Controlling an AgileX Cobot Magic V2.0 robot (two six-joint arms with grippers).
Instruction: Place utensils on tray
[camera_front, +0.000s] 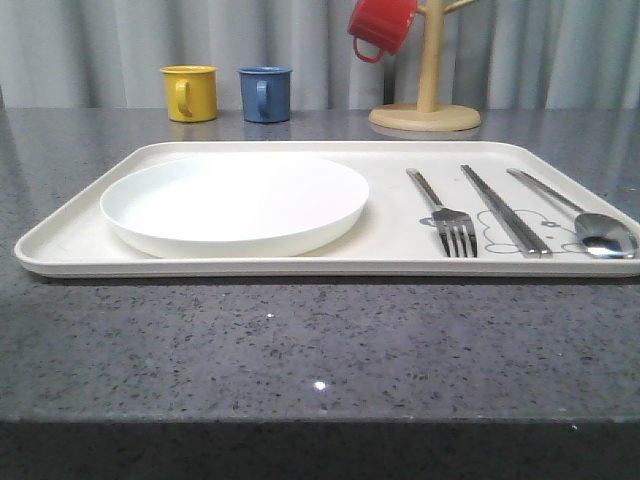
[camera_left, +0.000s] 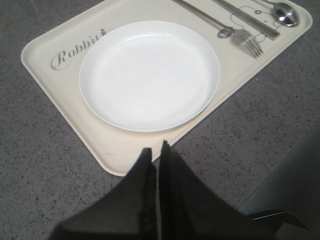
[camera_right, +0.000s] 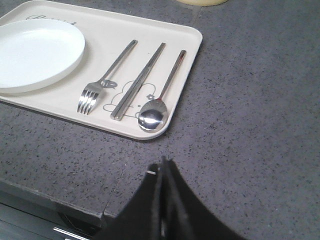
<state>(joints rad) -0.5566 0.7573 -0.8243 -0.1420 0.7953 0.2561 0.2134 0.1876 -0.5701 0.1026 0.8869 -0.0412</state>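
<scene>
Nearest the front camera runs the speckled dark grey stone countertop (camera_front: 300, 340), and on it the large cream rectangular tray (camera_front: 250, 262) carrying a round white plate (camera_front: 235, 203) at its left. On its right, side by side, lie the silver four-tined fork (camera_front: 447, 215), the pair of flat silver chopsticks (camera_front: 503, 210) and the oval-bowled silver spoon (camera_front: 590, 225).

The left wrist view reveals grey "Rabbit" script (camera_left: 75, 50) beside the plate, and the black left gripper (camera_left: 155, 152) clenched, empty, over the tray's edge. The right wrist view shows the right gripper (camera_right: 162, 167) clenched, empty, above bare counter near the spoon.

Behind stand a yellow mug (camera_front: 190, 92), a blue mug (camera_front: 265, 94) and a red mug (camera_front: 380, 25) on a wooden mug tree (camera_front: 427, 100).
</scene>
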